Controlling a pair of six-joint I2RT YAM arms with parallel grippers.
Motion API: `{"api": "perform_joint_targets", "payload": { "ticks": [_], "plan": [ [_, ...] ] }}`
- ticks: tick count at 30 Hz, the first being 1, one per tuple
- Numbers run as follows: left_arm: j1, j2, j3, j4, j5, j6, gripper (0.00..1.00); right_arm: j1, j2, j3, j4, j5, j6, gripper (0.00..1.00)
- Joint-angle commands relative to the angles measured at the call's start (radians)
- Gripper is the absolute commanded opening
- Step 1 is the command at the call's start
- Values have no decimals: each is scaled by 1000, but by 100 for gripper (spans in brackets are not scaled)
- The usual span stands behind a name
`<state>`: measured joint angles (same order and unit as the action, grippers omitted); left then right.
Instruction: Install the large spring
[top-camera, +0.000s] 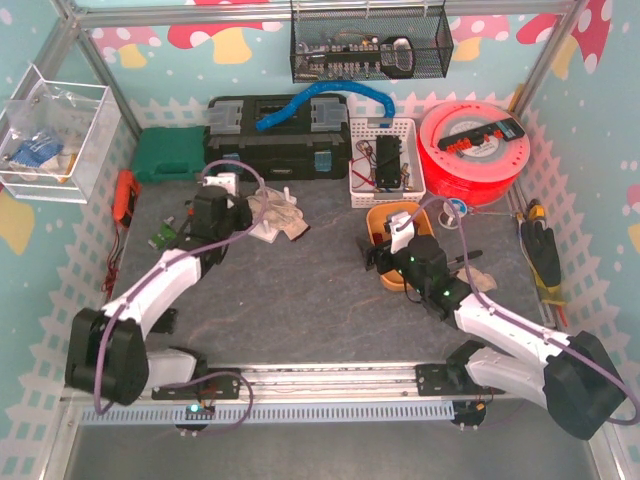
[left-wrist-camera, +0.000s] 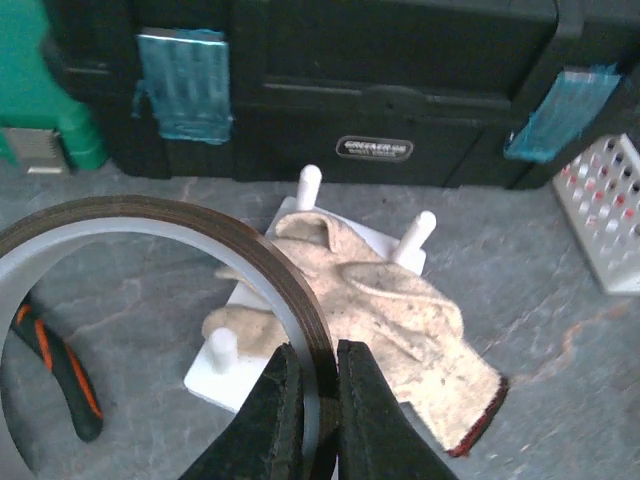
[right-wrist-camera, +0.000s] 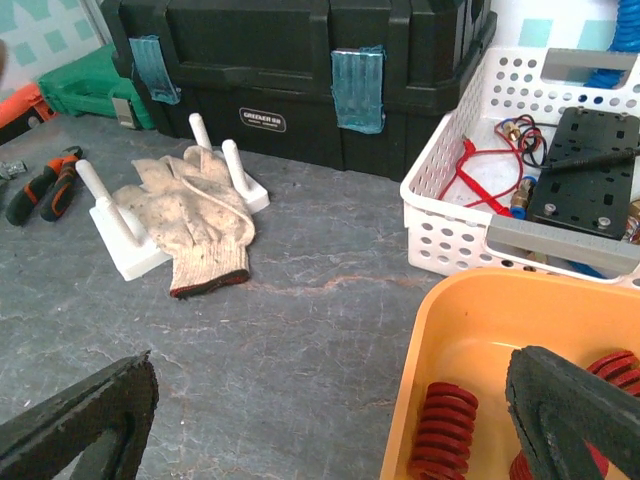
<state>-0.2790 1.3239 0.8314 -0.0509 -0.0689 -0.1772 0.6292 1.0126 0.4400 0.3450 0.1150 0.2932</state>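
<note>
We log the desk (right-wrist-camera: 300, 330) as dark grey, matt and stone-veined. The glove (right-wrist-camera: 200, 225) is knitted cloth, off-white, coarse and soiled. The peg base (right-wrist-camera: 125, 255) is white plastic, smooth and matt. At the far edge, the toolbox (right-wrist-camera: 280, 60) is black, finely textured plastic with translucent blue latches. The tray (right-wrist-camera: 470, 340) is smooth orange plastic, slightly glossy. The springs (right-wrist-camera: 440, 430) are red-coated coils. The tape roll (left-wrist-camera: 305, 310) is glossy brown film.

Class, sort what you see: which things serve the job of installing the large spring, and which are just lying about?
Job: red springs, orange bin, white peg base, right gripper.
Lying about: work glove, tape roll in the left gripper, black toolbox, white basket, pliers.
</note>
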Motion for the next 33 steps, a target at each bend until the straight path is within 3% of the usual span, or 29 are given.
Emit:
{"api": "perform_joint_targets", "payload": {
  "ticks": [1, 4, 7, 14, 18, 29, 33],
  "plan": [
    [0, -131, -123, 47, -68, -234, 0, 3, 14, -15, 39, 14, 16, 94],
    [13, -212, -237, 91, -119, -365, 0, 3, 22, -11, 30, 34, 21, 94],
    [58, -258, -329, 109, -80, -470, 0, 3, 20, -13, 35, 33, 22, 94],
    [185, -288, -422, 54, -119, -686, 0, 4, 39, -12, 32, 46, 15, 94],
    [210, -243, -414, -17, -212, -805, 0, 4, 55, -18, 46, 49, 19, 94],
    [247, -40, -361, -69, -198, -907, 1, 4, 64, -4, 27, 57, 21, 93],
    [248, -29, -357, -69, -206, -920, 20, 5, 68, -2, 27, 59, 21, 93]
  ]
}}
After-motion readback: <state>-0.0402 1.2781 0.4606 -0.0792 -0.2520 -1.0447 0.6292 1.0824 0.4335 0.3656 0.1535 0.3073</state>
